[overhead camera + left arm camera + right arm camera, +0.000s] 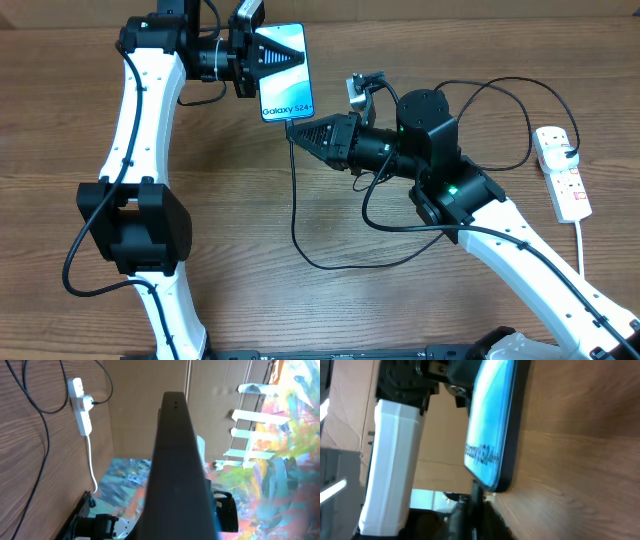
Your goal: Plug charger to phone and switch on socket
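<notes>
Left end effector: is clamping the phone by its upper part, with its fingers shut across it.
Phone: is being held at the far middle of the tabletop, its lit blue screen showing to the overhead camera and its lower short edge facing the right arm.
Right end effector: is pointing at the phone's lower edge, its tip at the charger; whether it is pinching cannot be told.
Charger: is looping across the tabletop under the right arm.
Socket: is lying near the right edge, well apart from the phone.
</notes>
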Controlling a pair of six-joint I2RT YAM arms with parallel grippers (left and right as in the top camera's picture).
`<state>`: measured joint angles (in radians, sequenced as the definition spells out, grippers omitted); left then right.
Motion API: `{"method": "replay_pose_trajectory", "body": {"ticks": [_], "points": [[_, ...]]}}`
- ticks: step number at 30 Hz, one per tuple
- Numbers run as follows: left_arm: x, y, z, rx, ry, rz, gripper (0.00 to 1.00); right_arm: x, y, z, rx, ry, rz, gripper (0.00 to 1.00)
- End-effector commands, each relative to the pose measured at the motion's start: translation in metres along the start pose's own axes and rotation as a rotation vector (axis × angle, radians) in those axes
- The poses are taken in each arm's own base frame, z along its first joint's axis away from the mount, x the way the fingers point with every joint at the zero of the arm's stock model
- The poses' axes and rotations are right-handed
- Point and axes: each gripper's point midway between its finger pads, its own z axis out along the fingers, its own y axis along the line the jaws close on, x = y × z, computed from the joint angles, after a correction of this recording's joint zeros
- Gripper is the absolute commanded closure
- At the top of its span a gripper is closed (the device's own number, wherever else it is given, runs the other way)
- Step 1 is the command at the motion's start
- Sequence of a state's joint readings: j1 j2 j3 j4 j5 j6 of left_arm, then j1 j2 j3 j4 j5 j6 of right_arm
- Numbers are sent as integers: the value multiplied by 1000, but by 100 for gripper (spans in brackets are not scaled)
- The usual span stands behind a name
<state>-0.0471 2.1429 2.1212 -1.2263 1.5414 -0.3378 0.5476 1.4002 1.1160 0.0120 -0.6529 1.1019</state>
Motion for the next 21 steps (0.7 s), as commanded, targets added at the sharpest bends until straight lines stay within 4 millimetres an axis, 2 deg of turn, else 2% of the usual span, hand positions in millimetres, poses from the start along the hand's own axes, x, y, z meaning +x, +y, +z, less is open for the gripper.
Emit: {"method": "replay_pose_trajectory", "body": {"ticks": [1,2,6,8,11,15,16,18,21], "points": [[16,-27,10,39,38,74,96,-22,-4,-6,16,-84,-44,70],[16,-27,10,39,38,74,96,-21,-4,-5,19,-82,-42,63],[16,-27,10,39,38,78,96,-20,-4,-5,18,-75,-51,53],[16,-27,10,39,38,86,96,-19,-4,-5,18,-71,-66,44],[16,-27,10,37,36,118,96,-19,-5,-8,10,-52,-86,39],[14,-23,10,14,28,131,96,-17,-4,-18,-24,13,-126,41],[14,-22,10,8,26,131,96,-15,-3,-21,-40,40,-139,44],[14,-20,10,-2,23,130,96,-11,-1,-27,-70,90,-161,59],[15,-20,12,-1,29,120,96,-5,-3,-36,-94,155,-150,63]]}}
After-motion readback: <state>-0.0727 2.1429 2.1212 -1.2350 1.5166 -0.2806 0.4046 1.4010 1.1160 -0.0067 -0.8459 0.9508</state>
